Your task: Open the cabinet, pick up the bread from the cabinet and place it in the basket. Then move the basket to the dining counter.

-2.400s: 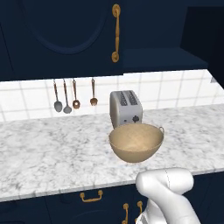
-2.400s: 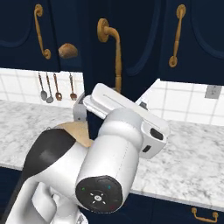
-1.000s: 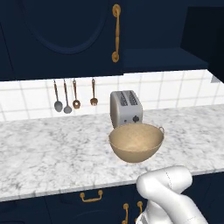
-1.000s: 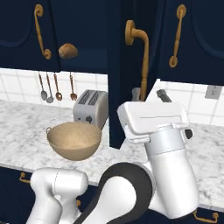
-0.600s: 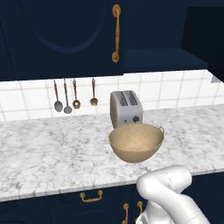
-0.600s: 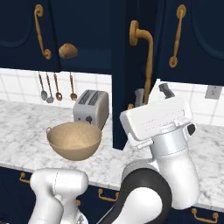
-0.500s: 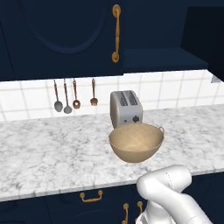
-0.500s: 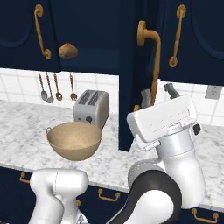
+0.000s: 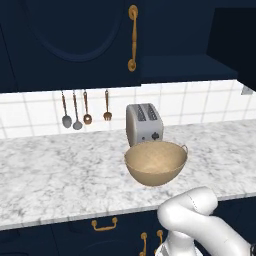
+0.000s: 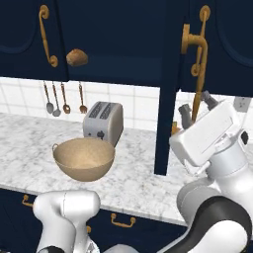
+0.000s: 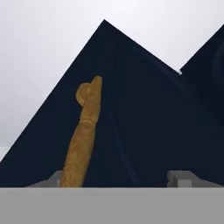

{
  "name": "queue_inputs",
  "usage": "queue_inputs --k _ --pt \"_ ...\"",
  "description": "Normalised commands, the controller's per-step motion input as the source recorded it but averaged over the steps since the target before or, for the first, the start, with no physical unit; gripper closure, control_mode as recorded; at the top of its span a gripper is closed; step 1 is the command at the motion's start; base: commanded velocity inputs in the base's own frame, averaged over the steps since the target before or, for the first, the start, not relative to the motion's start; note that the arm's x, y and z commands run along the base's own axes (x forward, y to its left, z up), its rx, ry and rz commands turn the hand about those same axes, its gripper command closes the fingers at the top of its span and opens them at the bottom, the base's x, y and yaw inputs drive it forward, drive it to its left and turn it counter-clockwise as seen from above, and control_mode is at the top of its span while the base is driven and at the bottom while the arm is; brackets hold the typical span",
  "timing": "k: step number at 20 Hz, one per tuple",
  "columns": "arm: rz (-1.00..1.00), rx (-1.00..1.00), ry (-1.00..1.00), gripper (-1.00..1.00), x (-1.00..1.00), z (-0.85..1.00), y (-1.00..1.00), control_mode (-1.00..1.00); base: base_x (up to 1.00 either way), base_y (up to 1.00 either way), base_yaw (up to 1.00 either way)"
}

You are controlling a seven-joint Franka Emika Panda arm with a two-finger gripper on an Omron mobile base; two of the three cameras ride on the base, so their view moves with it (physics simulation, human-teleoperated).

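Gripper (image 10: 197,109), fingers spread around the brass handle (image 10: 196,74): swing the cabinet door (image 10: 168,89) fully clear before reaching for the bread (image 10: 76,57)

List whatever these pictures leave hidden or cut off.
- Tool: right base view shows its fingers by the cabinet door handle; whether it grips it cannot be told.
- Handle's lower end: cut off at the hand view's bottom.
- Bread: its cabinet shelf is lost in darkness.
- Basket: underside hidden.

I see a dark navy wall cabinet (image 10: 123,39) with brass handles, a golden-brown bread roll (image 10: 76,58), a tan woven basket (image 9: 156,163), a silver toaster (image 9: 144,124), and a grey-veined white marble counter (image 9: 55,172).
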Motion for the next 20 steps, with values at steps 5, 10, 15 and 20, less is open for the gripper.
queue_inputs --k 5,10,15,20 --pt "-0.13 -0.38 -0.03 -1.00 -1.00 -1.00 -0.01 -1.00 0.00 0.00 0.00" --pt "-0.04 -0.28 0.00 -1.00 -1.00 -1.00 -0.67 -1.00 0.00 0.00 0.00" --pt "-0.19 -0.10 0.00 -1.00 -1.00 -0.89 -0.17 -1.00 0.00 0.00 0.00" --pt "-0.20 -0.09 0.00 -1.00 -0.75 -0.99 1.00 -1.00 0.00 0.00 0.00"
